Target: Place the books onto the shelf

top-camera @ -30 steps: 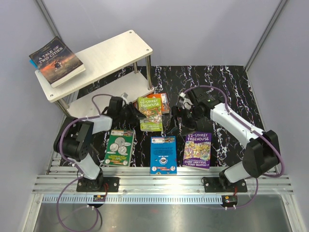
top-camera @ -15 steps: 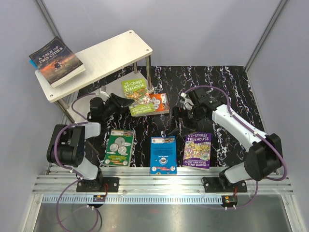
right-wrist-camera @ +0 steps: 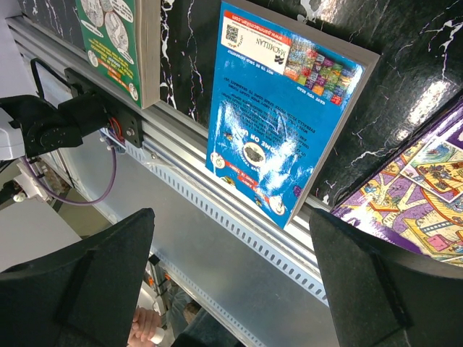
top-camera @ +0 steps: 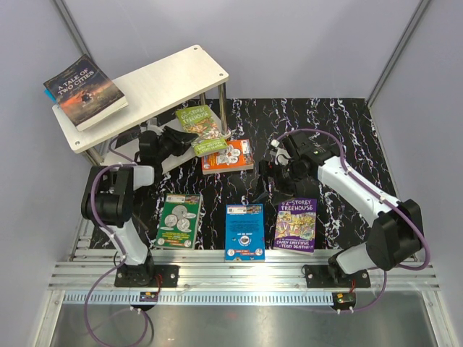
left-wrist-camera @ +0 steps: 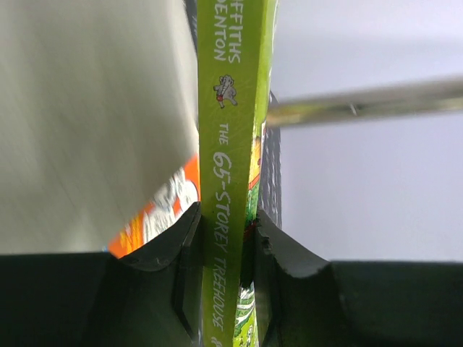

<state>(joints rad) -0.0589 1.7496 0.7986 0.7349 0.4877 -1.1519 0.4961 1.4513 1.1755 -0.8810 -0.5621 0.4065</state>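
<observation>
My left gripper [top-camera: 179, 139] is shut on the spine edge of the green "65-Storey Treehouse" book [top-camera: 199, 123], held in the air by the shelf's front steel post, level with the lower board. In the left wrist view the green book [left-wrist-camera: 228, 144] stands edge-on between the jaws of my left gripper [left-wrist-camera: 228, 238], with the shelf board [left-wrist-camera: 94, 123] close on the left. The shelf [top-camera: 152, 90] carries the dark "A Tale of Two Cities" book [top-camera: 85, 90] on its top left corner. My right gripper [top-camera: 262, 189] hangs open above the mat, with nothing between its fingers.
An orange book [top-camera: 228, 155] lies on the black marbled mat by the shelf. A green coin book [top-camera: 179, 220], a blue book [top-camera: 244, 231] and a purple Treehouse book [top-camera: 295, 224] lie in a row at the near edge. The right wrist view shows the blue book [right-wrist-camera: 282, 137] by the aluminium rail [right-wrist-camera: 217, 238].
My left gripper has carried the green book left and back, from mid-mat to the shelf's lower tier, uncovering the orange book. The right arm has barely moved.
</observation>
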